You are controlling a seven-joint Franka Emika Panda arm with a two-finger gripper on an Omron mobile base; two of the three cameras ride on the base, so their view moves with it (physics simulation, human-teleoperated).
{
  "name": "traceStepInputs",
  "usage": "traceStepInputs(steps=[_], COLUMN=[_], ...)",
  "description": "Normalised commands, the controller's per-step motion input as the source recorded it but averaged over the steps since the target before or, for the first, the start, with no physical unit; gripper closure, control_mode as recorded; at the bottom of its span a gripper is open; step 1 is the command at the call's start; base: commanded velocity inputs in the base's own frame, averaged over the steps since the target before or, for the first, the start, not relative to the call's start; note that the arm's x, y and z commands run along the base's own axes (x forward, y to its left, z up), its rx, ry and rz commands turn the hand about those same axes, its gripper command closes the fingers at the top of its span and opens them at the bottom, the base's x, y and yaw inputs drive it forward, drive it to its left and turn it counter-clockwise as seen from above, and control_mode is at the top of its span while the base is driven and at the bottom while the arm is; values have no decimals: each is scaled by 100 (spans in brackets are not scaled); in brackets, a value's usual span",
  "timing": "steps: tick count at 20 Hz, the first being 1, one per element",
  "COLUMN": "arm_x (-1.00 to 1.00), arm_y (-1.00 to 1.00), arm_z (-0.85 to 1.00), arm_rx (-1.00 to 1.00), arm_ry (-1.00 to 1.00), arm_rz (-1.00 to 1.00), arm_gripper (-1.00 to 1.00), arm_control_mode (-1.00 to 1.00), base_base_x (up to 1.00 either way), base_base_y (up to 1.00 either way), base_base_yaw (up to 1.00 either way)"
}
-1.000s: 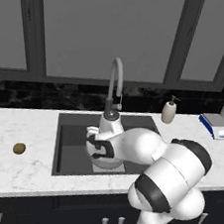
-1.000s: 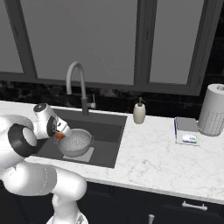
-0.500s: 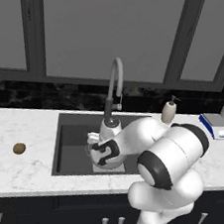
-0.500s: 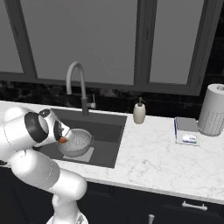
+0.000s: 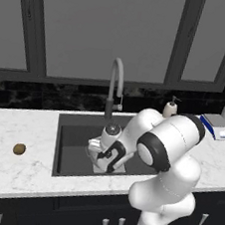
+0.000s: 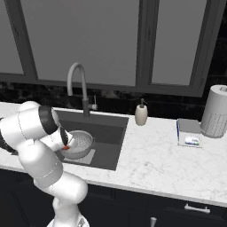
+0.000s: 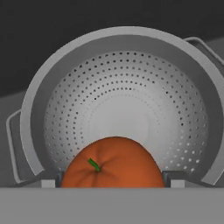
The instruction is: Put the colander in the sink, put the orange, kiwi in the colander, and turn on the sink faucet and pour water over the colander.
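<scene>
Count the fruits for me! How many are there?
2. The orange sits between the gripper's fingers over the colander in the sink. The kiwi lies on the counter, left of the sink.

A kitchen: marble counter (image 6: 155, 159), sink (image 6: 113, 133), faucet (image 6: 77, 86) (dark cabinets (image 6: 133, 208) below).

cream soap dispenser (image 6: 141, 114), blue-edged box (image 6: 188, 133), paper towel roll (image 6: 214, 111), white marble counter (image 6: 168, 164)
</scene>
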Motion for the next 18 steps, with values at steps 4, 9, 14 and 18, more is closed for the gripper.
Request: traceStepInputs(steps=[4, 9, 14, 18], arm_x=[0, 0, 0, 0], arm_y=[0, 0, 0, 0], arm_z=[-27, -30, -3, 0], arm_rx=[0, 0, 0, 0], arm_ry=[0, 0, 0, 0], arm_rz=[0, 0, 0, 0], arm_gripper=[100, 100, 100, 100], arm_control_mode=[-100, -100, -100, -100], base_base_x=[0, 0, 0, 0], base_base_y=[0, 0, 0, 0], base_base_yaw=[0, 0, 0, 0])
